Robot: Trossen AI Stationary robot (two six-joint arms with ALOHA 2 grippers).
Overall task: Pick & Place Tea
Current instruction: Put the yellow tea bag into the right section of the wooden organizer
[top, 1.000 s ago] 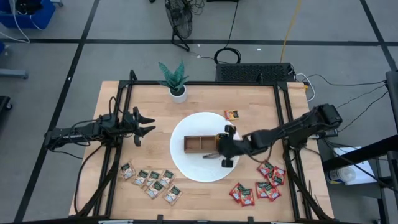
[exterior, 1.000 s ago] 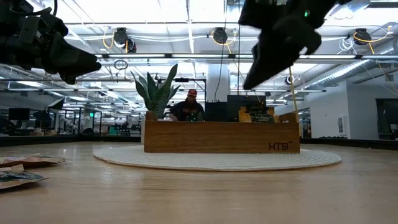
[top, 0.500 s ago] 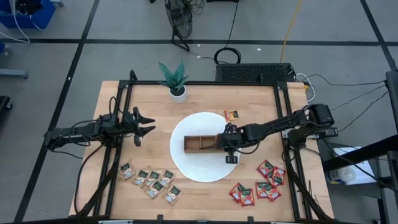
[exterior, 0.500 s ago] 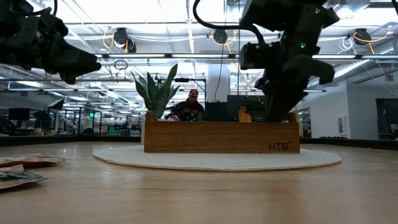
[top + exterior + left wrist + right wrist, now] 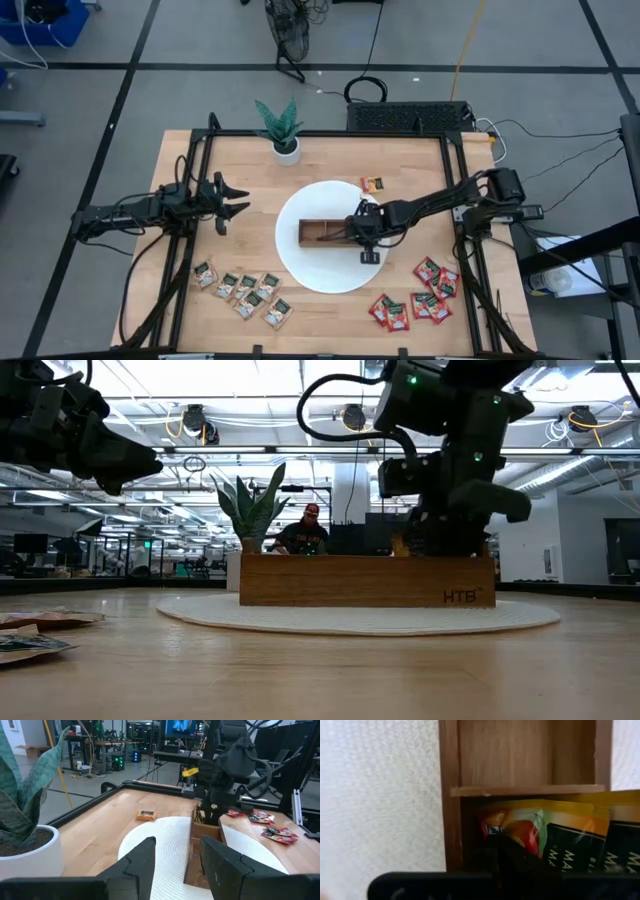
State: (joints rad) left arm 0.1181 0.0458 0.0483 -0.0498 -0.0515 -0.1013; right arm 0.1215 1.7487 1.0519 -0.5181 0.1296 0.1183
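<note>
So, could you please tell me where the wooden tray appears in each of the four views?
High view: wooden tray at centre, on the white round mat.
Low view: tray's long side across the middle, standing on the mat.
Left wrist view: one end at centre right.
Right wrist view: compartments at centre and right, orange-yellow sachets in one.
Shared landmark: the mat.

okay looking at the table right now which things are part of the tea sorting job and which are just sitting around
Part of the job:
- orange-yellow sachets in the end compartment of the wooden tray
- loose orange-yellow sachet
- red sachets
- beige sachets
- right gripper, shut, down in the tray
- left gripper, waiting at the left edge

Just sitting around:
- potted plant
- white round mat
</note>
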